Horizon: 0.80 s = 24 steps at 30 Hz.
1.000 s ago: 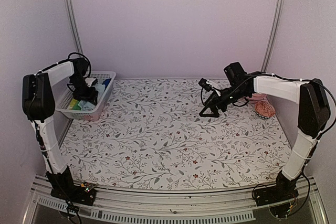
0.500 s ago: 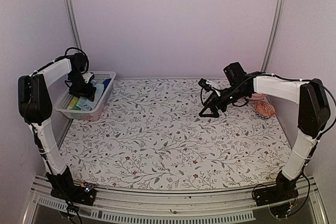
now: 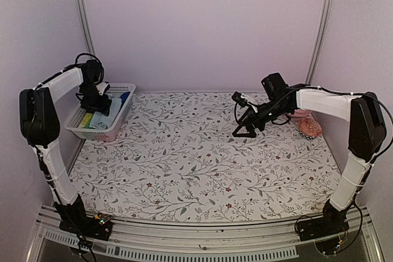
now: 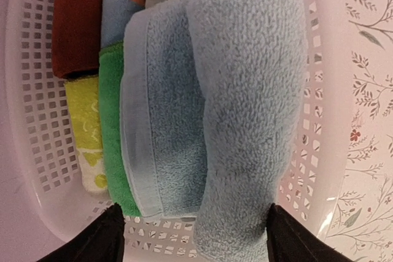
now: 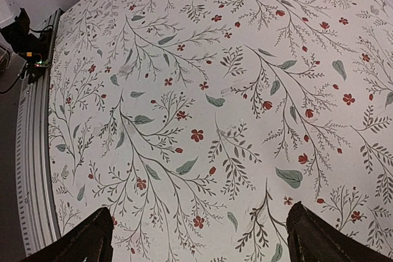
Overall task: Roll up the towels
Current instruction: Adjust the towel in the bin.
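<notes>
Pale blue terry towel, rolled, is lying in the white mesh basket. Left gripper is rising off it, wide and empty, so this roll looks stowed. Right gripper is idling wide open.

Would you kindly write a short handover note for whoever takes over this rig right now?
Left gripper: open, empty, above the white plastic basket.
Right gripper: open, empty, over the floral table.
Pale blue terry towel: rolled, lying in the basket; done.
Bright pink towel: far right table edge; rolled or not, unclear.
Left: check the pink one, probably basket it.
</notes>
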Motion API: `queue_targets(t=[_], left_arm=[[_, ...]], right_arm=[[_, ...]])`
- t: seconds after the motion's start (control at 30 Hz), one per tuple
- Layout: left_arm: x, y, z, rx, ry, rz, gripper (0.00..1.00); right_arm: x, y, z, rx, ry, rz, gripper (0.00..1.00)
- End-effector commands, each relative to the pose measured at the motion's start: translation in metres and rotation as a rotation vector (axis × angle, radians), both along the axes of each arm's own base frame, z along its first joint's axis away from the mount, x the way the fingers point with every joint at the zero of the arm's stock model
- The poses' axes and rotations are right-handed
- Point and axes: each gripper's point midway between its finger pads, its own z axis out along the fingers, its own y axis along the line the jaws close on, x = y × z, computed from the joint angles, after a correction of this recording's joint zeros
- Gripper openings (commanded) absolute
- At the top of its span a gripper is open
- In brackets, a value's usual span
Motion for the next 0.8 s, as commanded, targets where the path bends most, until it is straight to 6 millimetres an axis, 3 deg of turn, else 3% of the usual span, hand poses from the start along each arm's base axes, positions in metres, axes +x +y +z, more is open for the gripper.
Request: queue_targets(t=[0.0,0.2,0.5,0.77], left_arm=[[0.012,-0.015,0.017,-0.014,-0.091,-0.027,0.77],[0.010,-0.011,-0.002,0.023,-0.030,-0.012,0.73],[0.010,0.001,-0.014,0.086,-0.025,0.022,0.59],[0.003,0.030,-0.025,0.171,-0.006,0.090,0.54]], right_arm=[[-0.005,0.003,0.006,0.013,-0.001,0.020,0.99],[-0.006,0.003,0.010,0.016,-0.008,0.021,0.99],[-0.006,0.003,0.010,0.017,-0.009,0.023,0.99],[-0.007,0.004,0.011,0.020,-0.009,0.025,0.99]])
